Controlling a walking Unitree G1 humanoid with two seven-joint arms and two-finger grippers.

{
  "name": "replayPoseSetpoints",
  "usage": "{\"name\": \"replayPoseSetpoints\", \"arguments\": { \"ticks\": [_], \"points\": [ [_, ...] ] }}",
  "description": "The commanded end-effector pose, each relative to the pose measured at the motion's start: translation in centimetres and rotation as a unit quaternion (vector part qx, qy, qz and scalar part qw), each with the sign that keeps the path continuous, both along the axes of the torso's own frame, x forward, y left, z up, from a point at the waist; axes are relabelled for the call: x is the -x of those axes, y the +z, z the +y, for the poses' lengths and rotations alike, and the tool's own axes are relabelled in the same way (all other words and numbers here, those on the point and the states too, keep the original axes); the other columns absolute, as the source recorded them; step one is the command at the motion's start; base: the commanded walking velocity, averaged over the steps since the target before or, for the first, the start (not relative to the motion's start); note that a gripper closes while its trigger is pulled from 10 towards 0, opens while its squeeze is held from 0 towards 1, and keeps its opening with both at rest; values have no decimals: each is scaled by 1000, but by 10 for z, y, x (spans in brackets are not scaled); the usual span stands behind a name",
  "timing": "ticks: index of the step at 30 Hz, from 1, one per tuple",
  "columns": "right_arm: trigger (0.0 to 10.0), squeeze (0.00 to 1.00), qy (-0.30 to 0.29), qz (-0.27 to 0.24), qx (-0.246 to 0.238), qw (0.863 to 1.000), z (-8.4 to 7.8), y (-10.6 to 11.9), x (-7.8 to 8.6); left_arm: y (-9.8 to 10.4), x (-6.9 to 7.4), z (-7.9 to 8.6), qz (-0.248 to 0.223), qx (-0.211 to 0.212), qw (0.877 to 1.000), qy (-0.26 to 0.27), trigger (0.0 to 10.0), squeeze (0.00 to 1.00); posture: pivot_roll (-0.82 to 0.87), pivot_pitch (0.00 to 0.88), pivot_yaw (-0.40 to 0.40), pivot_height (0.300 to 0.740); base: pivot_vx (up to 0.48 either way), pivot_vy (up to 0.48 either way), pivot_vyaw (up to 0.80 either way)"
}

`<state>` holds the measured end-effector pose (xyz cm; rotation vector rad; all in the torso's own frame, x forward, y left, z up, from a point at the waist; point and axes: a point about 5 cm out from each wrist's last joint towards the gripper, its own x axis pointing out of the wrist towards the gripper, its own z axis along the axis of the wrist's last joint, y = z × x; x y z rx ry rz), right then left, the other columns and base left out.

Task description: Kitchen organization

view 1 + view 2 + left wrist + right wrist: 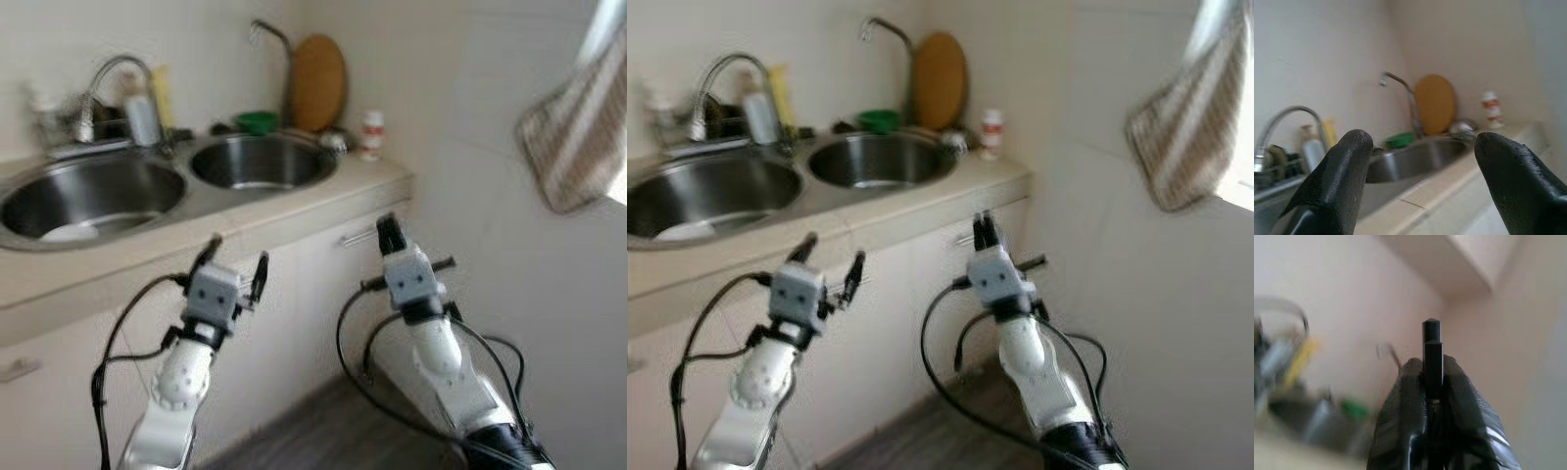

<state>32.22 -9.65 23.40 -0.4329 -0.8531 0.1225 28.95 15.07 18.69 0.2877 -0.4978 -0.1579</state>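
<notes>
Organization barely begun, left gripper empty, right gripper holding a thin black object

I judge nothing sorted yet. From my head camera the double sink [93, 191] spans ten to twelve o'clock, the round cutting board [317, 82] at one o'clock, a green bowl [258, 121] beside it, a small bottle [371, 133] on the counter corner. The left gripper [235, 262] hovers with fingers spread apart and the right gripper [390, 233] has its fingers closed on the thin black object, which the right wrist view confirms. A striped towel [573, 132] hangs at two o'clock.
</notes>
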Motion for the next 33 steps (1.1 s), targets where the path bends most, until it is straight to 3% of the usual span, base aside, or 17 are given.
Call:
{"name": "replayPoseSetpoints", "arguments": {
  "ticks": [1, 4, 19, 27, 33],
  "points": [
    [0, 0, 5, -41, 12, 999, 3, 15, 5, 10, 0, -3, -16, -3, 1000, -3, 10000, 0, 37, 0, -8, 740, 401, 0, 800],
    [0, 0, 36, -71, 10, 997, 14, 34, 7, 17, 2, -8, -30, -8, 999, -12, 10000, 0, 41, 0, -16, 740, 407, 0, 800],
    [0, 0, 93, -65, -7, 993, 35, 47, -2, 28, 1, -6, -43, -4, 999, 0, 10000, 0, 67, 0, -34, 740, 403, 0, 800],
    [0, 0, 106, -62, -15, 992, 38, 50, -7, 28, 2, -7, -43, -6, 999, 2, 10000, 0, 79, 0, -37, 740, 359, 0, 800],
    [0, 0, 90, -71, -8, 993, 30, 56, -18, 28, 1, -9, -41, -7, 999, 1, 10000, 0, 88, 0, -40, 740, 0, 0, 0]
  ]
}}
